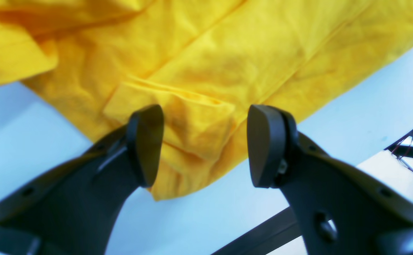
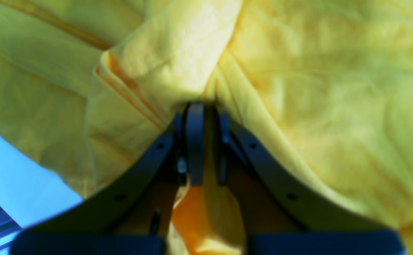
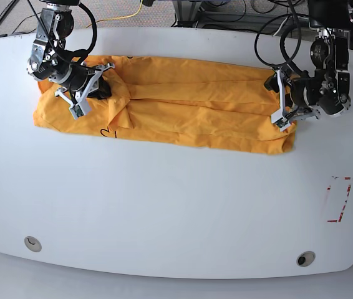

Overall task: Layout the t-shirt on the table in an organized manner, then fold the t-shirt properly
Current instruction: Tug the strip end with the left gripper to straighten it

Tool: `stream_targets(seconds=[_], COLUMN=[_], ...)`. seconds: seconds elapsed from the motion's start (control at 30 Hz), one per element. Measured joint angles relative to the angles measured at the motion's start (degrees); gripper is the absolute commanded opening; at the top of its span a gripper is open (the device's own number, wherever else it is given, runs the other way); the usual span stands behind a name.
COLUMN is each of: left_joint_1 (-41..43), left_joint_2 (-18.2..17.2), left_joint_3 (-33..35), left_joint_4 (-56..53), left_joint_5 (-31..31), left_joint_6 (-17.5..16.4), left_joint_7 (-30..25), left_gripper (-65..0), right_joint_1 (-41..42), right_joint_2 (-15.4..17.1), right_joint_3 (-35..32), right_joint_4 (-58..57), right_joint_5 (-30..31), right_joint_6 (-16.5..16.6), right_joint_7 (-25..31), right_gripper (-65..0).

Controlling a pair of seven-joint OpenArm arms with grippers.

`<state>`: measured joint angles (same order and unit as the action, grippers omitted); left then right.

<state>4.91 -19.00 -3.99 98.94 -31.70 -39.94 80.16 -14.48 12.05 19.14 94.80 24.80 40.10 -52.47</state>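
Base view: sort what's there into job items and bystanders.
Job:
- shirt, stretched long
- table under it
- right tool, shut on shirt
- left tool, open at the shirt's other end

Bystanders:
- red tape
- two grommets
- cables behind the table

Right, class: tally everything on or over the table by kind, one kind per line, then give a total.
T-shirts: 1, the t-shirt
Grommets: 2, grommet, grommet
Red tape outlines: 1, tape outline
Tools: 2, left tool, right tool
Total: 6
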Motion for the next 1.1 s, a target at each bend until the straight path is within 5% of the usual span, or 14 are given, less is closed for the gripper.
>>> stream_targets(seconds=[0.5, 0.83, 1.1], left_joint_1=[-0.15, -0.15, -0.15], left_joint_2=[0.68, 0.42, 0.44], left_joint_3=[1.38, 1.31, 1.31], left_joint_4=[0.0, 0.0, 0.04], left_joint_5=[4.09, 4.09, 7.72], left_joint_6=[0.0, 0.0, 0.0], left_joint_7=[-0.02, -0.04, -0.04], left_gripper=[-30.3, -53.6, -55.8], right_joint_1=[0.0, 0.0, -0.02], right_joint_2=[0.0, -0.02, 0.0], right_joint_3=[0.0, 0.0, 0.07], right_joint_4=[0.0, 0.0, 0.0], right_joint_5=[-0.02, -0.02, -0.02], right_joint_6=[0.0, 0.0, 0.0], right_joint_7=[0.0, 0.0, 0.0], right_gripper=[-59.9, -59.9, -59.9])
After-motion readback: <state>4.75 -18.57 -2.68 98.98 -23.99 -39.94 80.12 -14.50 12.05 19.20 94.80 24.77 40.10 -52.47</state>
